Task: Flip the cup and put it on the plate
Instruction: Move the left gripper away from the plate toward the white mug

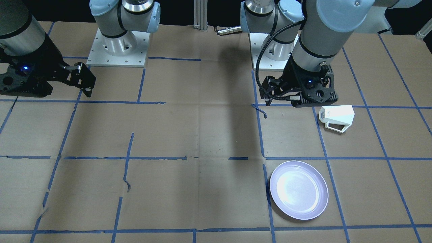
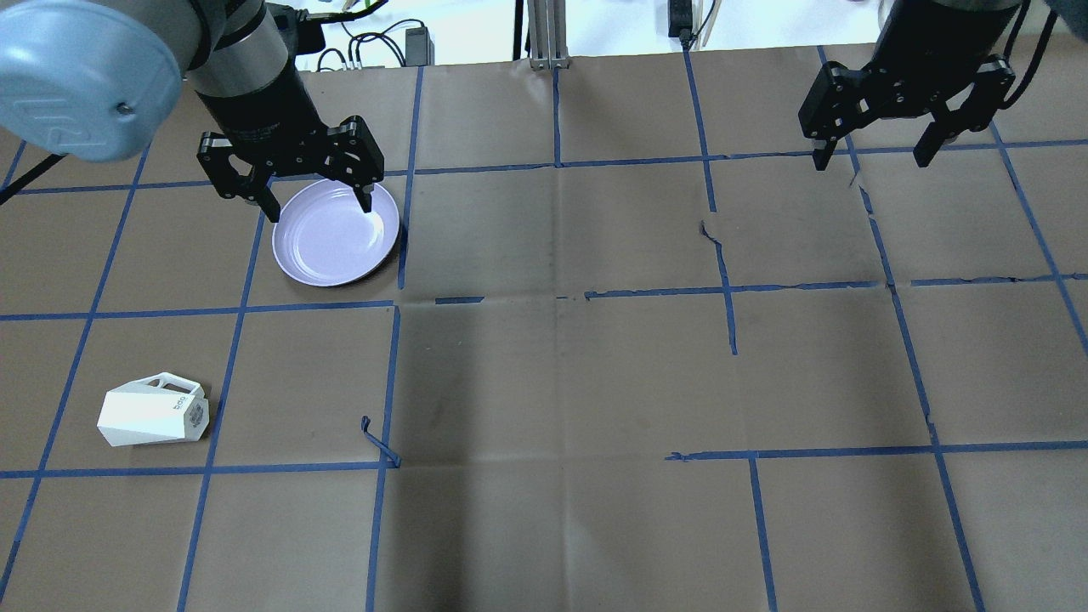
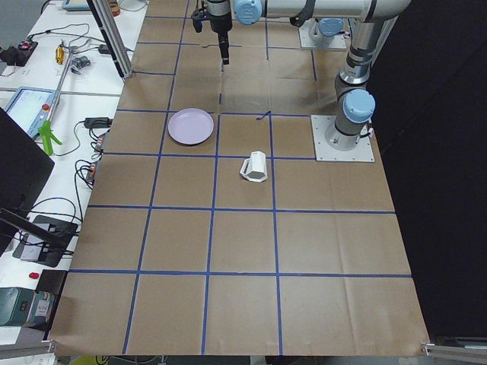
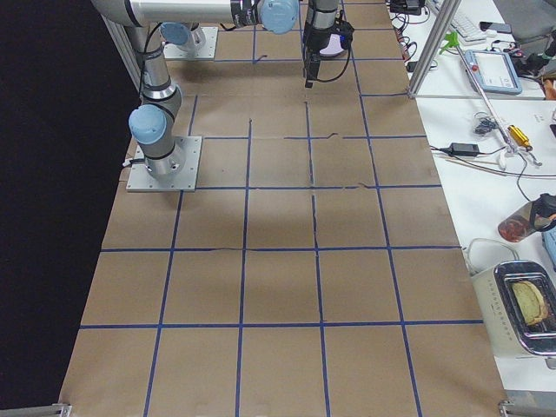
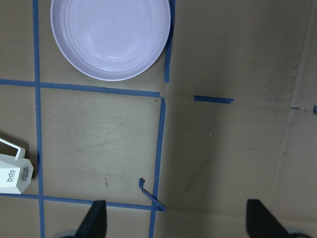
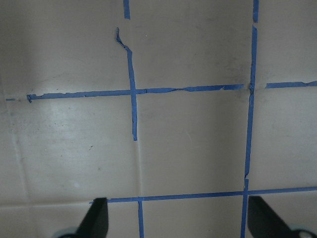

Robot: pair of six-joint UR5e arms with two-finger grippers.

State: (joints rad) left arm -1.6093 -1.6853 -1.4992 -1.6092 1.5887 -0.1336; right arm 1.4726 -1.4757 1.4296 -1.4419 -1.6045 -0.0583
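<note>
Left of centre, the small white faceted cup point(image 2: 153, 418) lies sideways, nearer the robot than the round lavender plate point(image 2: 331, 251), so the left gripper point(image 2: 320, 208) hovers wide-fingered, likely to right it; the right gripper point(image 2: 869, 161) idles wide.

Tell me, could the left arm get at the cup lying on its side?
Probably yes. The cup lies alone on the table on that arm's side, and the left fingers hang open and empty, with nothing standing between them and it.
</note>
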